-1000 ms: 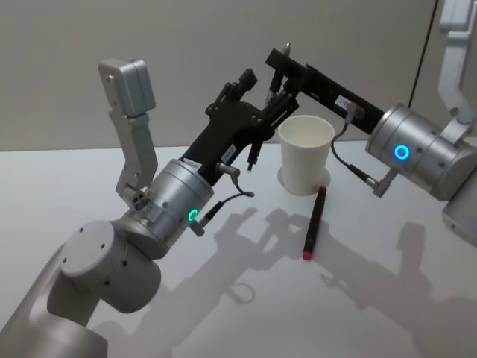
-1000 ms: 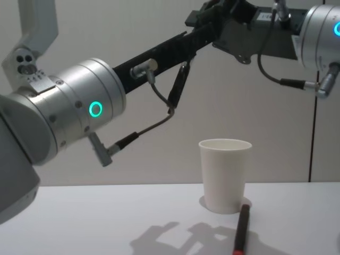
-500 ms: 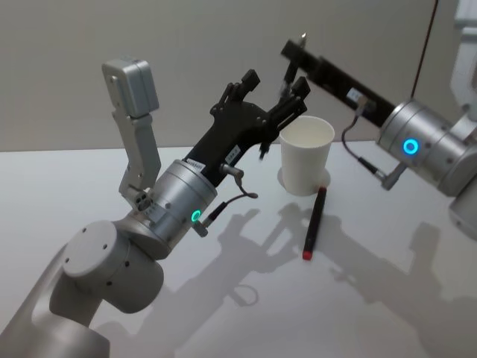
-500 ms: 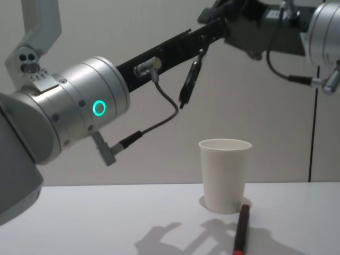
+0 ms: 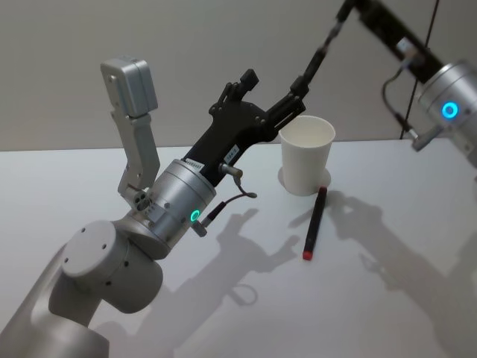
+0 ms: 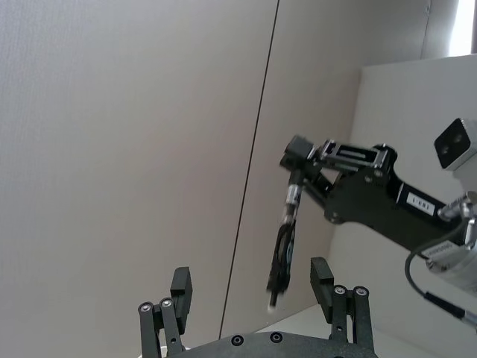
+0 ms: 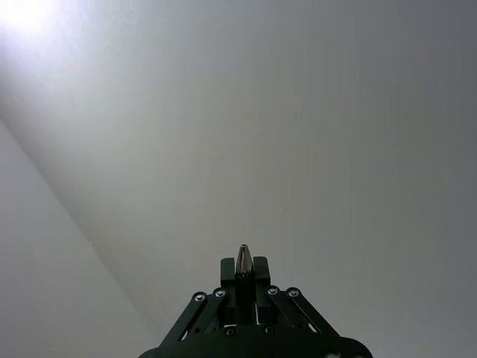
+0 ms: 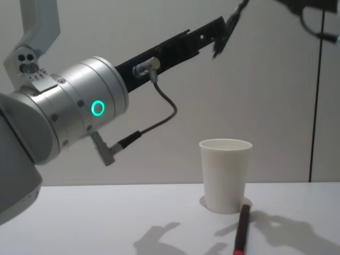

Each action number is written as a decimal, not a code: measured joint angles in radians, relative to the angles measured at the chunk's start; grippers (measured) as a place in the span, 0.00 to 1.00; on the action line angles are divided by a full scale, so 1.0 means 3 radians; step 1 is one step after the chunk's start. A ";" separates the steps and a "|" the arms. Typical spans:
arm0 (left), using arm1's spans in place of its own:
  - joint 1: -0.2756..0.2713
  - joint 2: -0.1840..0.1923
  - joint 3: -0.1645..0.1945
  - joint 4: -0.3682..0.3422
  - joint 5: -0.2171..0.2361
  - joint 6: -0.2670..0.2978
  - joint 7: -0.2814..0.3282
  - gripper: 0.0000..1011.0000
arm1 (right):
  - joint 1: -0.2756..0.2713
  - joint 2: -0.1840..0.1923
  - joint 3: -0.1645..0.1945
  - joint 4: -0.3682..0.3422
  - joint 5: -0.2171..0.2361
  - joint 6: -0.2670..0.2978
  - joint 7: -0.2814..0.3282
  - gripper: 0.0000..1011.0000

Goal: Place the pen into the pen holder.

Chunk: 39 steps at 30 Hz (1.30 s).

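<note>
The pen holder, a plain white paper cup, stands upright on the white table. A dark pen hangs tilted from my right gripper, which is shut on its upper end, high above and behind the cup. The pen's metal tip pokes out between the shut fingers. My left gripper is open in the air well above the cup's rim and to its left, holding nothing. A second pen, black with a red end, lies on the table touching the cup's base.
The white table has bare room in front of the cup and to both sides. A plain wall rises behind the table. My left arm's silver wrist sits left of the cup.
My right gripper has lifted up and to the right, carrying the hanging pen away from the left gripper's fingers. The left arm, the cup and the pen on the table have stayed put.
</note>
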 joint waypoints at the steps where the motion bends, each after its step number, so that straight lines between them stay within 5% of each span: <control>1: 0.0000 0.0000 0.0000 0.0000 0.0000 0.0000 0.0000 0.99 | 0.0002 0.0003 0.0007 -0.0004 -0.0005 -0.0030 -0.0010 0.13; 14: 0.0000 0.0000 -0.0004 0.0004 0.0004 0.0004 0.0003 0.99 | 0.0051 0.0043 0.0089 -0.0039 -0.0337 -0.0461 -0.0215 0.13; 26: 0.0000 0.0000 -0.0004 0.0005 0.0005 0.0005 0.0007 0.99 | 0.0116 0.0029 0.0069 0.0091 -0.0959 -0.0628 -0.0331 0.13; 39: 0.0000 0.0000 -0.0003 0.0005 0.0005 0.0005 0.0008 0.99 | 0.0242 -0.0090 -0.0037 0.0504 -0.1729 -0.0686 -0.0370 0.13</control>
